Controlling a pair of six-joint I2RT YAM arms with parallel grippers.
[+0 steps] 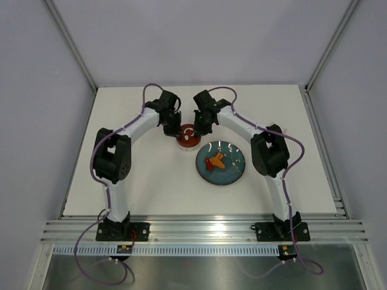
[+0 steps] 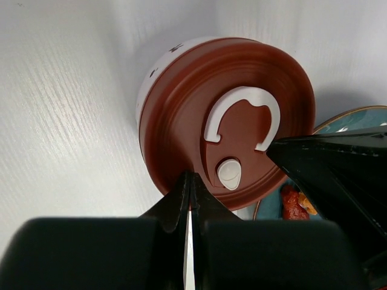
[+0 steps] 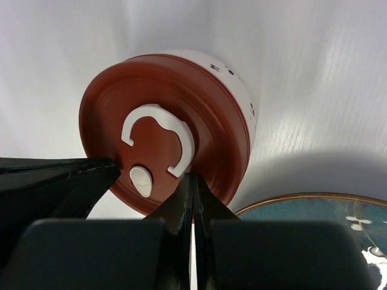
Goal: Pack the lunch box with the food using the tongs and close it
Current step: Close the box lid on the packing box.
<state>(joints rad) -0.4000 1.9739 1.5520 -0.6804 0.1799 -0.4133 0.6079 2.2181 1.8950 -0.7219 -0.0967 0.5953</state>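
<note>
Lunch box (image 2: 150,81), closed jaws at lid (image 2: 181,127) edges

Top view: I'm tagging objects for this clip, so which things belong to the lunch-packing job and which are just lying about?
Job in hand: lunch box with its red lid on; food; left gripper and right gripper, both shut at the lid. No tongs in view.

Just there: teal plate under the food; table; aluminium rail.

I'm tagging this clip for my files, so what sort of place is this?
Likely a robotics lab test cell: two arms bolted to an aluminium rail, plain white panels around the table, and a lunch box and teal plate staged.
</note>
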